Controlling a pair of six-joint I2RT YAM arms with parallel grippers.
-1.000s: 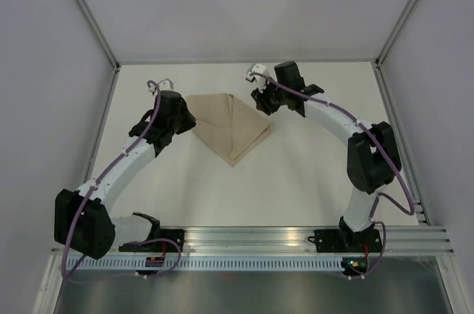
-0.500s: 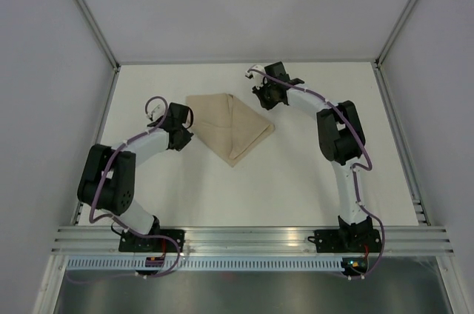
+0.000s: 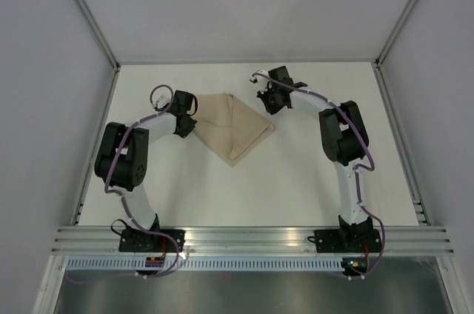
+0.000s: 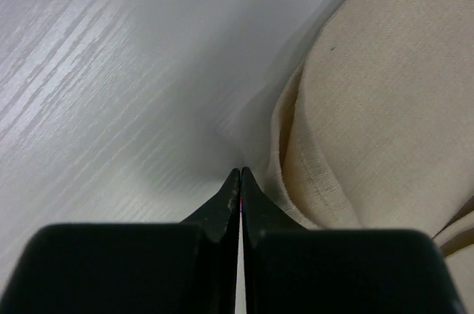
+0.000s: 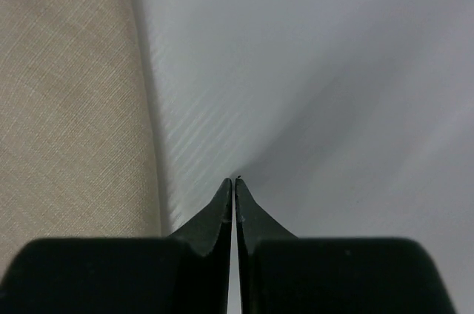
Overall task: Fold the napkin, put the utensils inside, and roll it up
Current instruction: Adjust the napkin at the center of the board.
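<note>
Two claws: both have their fingers pressed together, with nothing between them.
Left claw (image 4: 239, 175): its tips are low over the bare desk (image 3: 296, 173), just beside the left edge of the napkin (image 3: 233, 127); I cannot tell whether they touch the cloth.
Right claw (image 5: 234, 182): its tips point at bare desk, just beside the napkin's right edge and apart from it.
Napkin: it lies flat and folded on the far half of the desk, between the two claws. One straight side runs along the far edge of the desk and one corner points toward the near edge.
Napkin layers: stacked layers of cloth show at the left edge in the left wrist view.
</note>
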